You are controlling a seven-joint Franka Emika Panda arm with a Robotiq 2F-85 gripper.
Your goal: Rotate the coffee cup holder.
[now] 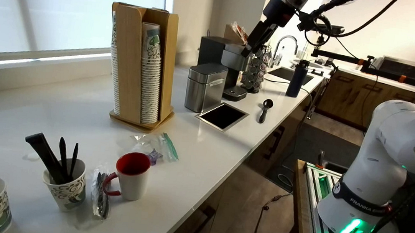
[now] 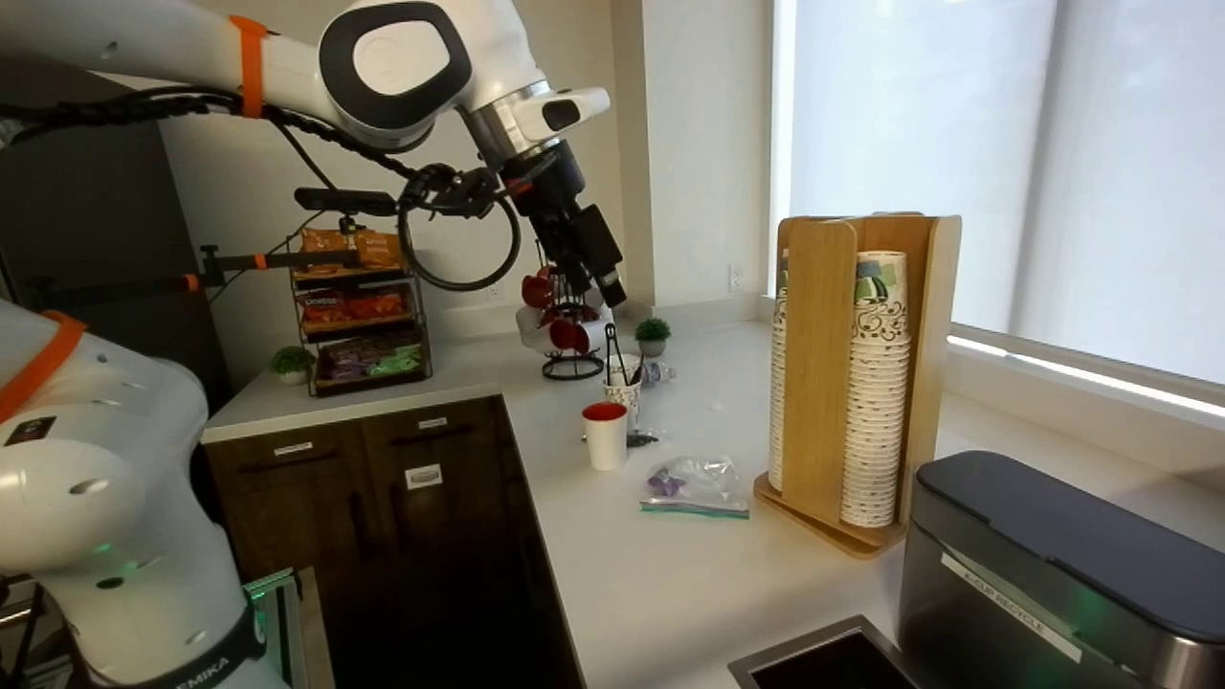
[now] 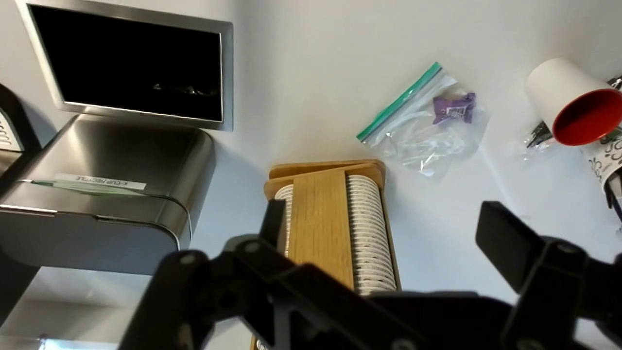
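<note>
Gripper hangs in the air, jaws wide apart, apart from the coffee cup holder in both exterior views. Holder stands upright on the counter, paper cups stacked in it, its two base plates slightly skewed to each other. Wrist view: gripper hides part of it. Next to it on one side: metal bin with a K-CUP RECYCLE label, just beside a dark opening in the counter; black scoop lying near the opening. Other side: clear zip bag lying flat, purple wrapped piece showing through. Past the bag: white mug, red inside, upright. Near the mug: single paper cup holding black utensils, clear packet between the two. Beyond the bin: coffee machine, coffee pods, dark bottle standing near the counter's front edge. Farthest: red-and-white mugs and a snack shelf.
</note>
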